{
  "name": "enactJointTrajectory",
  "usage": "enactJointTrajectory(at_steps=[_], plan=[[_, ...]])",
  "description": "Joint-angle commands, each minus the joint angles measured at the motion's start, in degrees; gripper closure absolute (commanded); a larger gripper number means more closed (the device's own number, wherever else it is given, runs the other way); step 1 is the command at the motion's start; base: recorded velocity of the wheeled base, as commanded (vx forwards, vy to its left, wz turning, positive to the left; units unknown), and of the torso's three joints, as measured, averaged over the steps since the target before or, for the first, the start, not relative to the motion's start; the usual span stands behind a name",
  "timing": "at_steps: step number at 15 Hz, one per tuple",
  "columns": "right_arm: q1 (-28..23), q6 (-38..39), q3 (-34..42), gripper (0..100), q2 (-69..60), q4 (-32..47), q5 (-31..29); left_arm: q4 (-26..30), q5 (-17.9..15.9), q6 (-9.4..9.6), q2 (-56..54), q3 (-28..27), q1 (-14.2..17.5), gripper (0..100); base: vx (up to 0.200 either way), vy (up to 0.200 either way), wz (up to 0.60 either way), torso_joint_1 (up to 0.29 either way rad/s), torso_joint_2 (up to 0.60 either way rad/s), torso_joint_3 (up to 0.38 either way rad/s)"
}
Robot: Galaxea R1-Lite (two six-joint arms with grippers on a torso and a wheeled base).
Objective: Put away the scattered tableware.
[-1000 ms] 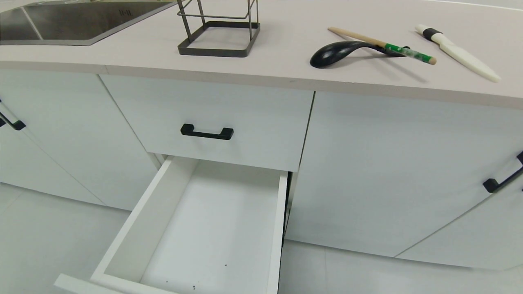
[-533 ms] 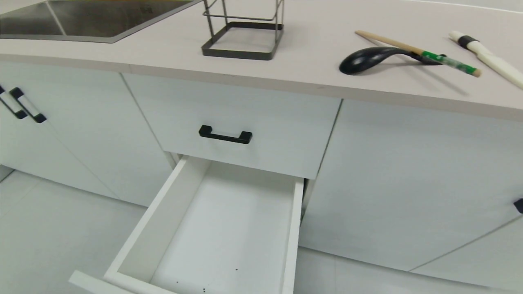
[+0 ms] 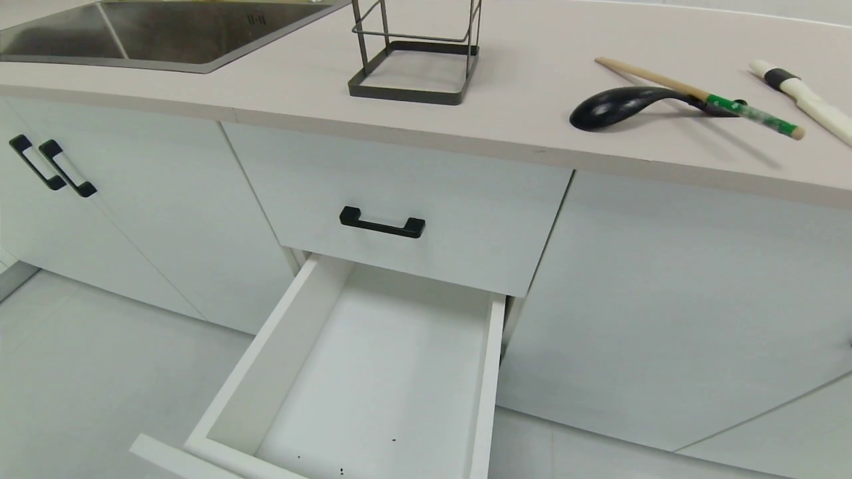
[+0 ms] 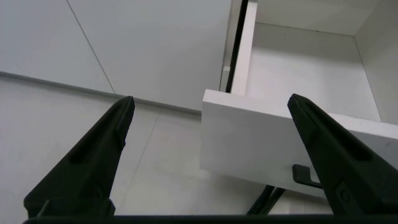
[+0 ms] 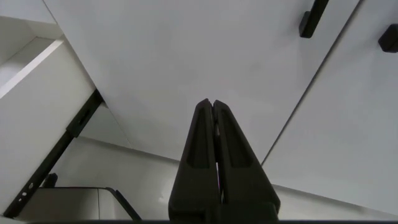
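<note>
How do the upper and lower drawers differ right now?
The upper drawer is shut; the lower drawer is pulled far out. The upper drawer's black handle faces the head view; the lower drawer shows its white inside there instead. Both are white.

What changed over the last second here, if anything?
Both grippers moved a little, and the head camera turned left, so the whole scene slid right in view. The black spoon, chopsticks, white utensil and wire rack lie unmoved on the counter; the lower drawer stays open.
</note>
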Motion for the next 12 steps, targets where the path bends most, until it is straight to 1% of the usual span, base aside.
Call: enactJointTrajectory(at_steps=[1,3,5,9,11,12], plan=[[0.00,-0.01,0.00,100,0.01,-0.01,0.01,0.03,0.00,-0.01,0.02,0.01,0.05,0,0.000,0.000,0.00,0.188,-0.13,-0.027],[0.00,-0.01,0.00,100,0.01,-0.01,0.01,0.03,0.00,-0.01,0.02,0.01,-0.04,0,0.000,0.000,0.00,0.227,-0.03,-0.110],[0.00,-0.01,0.00,100,0.01,-0.01,0.01,-0.05,0.00,-0.10,0.02,0.01,-0.04,0,0.000,0.000,0.00,0.264,-0.26,-0.239],[0.00,-0.01,0.00,100,0.01,-0.01,0.01,-0.05,0.00,-0.10,0.02,0.01,-0.04,0,0.000,0.000,0.00,0.206,-0.65,-0.212],[0.00,0.08,0.00,100,0.01,-0.01,0.10,-0.05,0.00,-0.10,0.02,0.01,0.05,0,0.000,0.000,0.00,0.237,-0.49,-0.205],[0.00,0.08,0.00,100,0.01,-0.01,0.10,-0.05,0.00,-0.10,0.02,0.01,-0.04,0,0.000,0.000,0.00,0.134,-0.26,-0.119]])
